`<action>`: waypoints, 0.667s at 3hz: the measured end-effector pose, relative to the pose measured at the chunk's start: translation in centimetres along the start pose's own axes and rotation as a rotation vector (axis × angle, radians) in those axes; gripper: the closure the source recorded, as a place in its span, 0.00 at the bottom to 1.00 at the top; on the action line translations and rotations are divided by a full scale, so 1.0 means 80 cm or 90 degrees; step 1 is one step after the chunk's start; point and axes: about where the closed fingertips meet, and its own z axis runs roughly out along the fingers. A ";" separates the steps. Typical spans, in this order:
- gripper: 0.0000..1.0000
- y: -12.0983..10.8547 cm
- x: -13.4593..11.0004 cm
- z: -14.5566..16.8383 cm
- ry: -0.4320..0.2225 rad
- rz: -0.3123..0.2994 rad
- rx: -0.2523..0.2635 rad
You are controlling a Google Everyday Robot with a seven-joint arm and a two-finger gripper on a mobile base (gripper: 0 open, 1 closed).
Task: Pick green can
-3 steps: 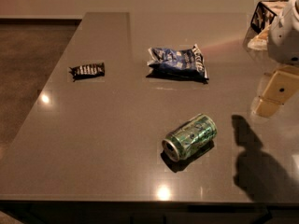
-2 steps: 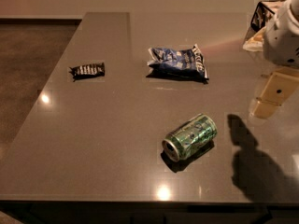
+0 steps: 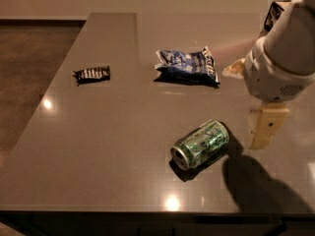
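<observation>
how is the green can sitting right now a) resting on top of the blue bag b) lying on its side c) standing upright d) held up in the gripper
b: the green can lies on its side on the table with its silver top facing the near edge, while the gripper hangs to the right of it in the view, apart from it.

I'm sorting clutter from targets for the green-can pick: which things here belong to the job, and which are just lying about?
Job:
- shiny green metal drink can, lying on its side on the grey table
- the tool, hanging just right of the can in view

Lying about:
- crinkled blue snack bag
- small black wrapper bar
</observation>
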 end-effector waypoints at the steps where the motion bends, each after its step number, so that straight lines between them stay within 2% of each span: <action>1: 0.00 0.016 -0.008 0.039 -0.008 -0.092 -0.040; 2: 0.00 0.035 -0.024 0.072 -0.023 -0.168 -0.091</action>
